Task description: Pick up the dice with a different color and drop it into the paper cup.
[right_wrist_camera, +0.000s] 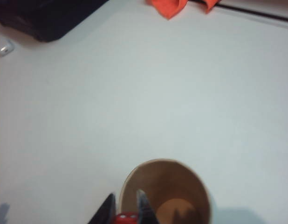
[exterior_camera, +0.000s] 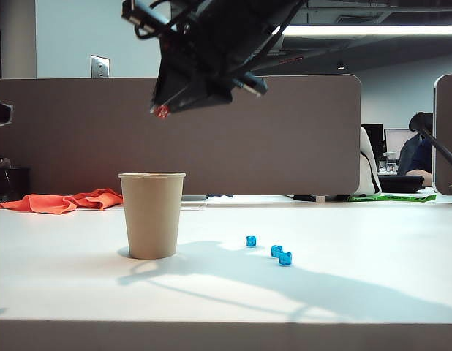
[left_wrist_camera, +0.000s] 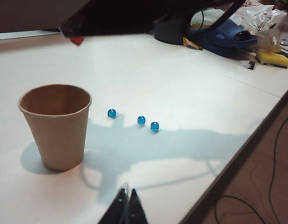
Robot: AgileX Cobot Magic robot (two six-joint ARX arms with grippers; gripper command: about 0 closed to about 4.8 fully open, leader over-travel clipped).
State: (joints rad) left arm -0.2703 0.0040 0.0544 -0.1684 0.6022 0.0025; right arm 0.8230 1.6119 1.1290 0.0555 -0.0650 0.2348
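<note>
The red dice (exterior_camera: pixel 162 112) hangs high above the table, pinched in my right gripper (exterior_camera: pixel 163 112), which is shut on it. In the right wrist view the dice (right_wrist_camera: pixel 127 218) shows between the fingertips, over the near rim of the tan paper cup (right_wrist_camera: pixel 166 193). The cup (exterior_camera: pixel 151 215) stands upright left of centre, and its inside (left_wrist_camera: pixel 54 99) looks empty. In the left wrist view the dice (left_wrist_camera: pixel 77 40) shows above and behind the cup. My left gripper (left_wrist_camera: pixel 126 196) stays well above the table near the table's front, shut with nothing in it.
Three blue dice (exterior_camera: pixel 251 241) (exterior_camera: pixel 276 251) (exterior_camera: pixel 285 258) lie in a row right of the cup. An orange cloth (exterior_camera: pixel 63 201) lies at the back left. A dark object (right_wrist_camera: pixel 41 16) sits beyond the cup. Clutter (left_wrist_camera: pixel 228 32) crowds the far corner.
</note>
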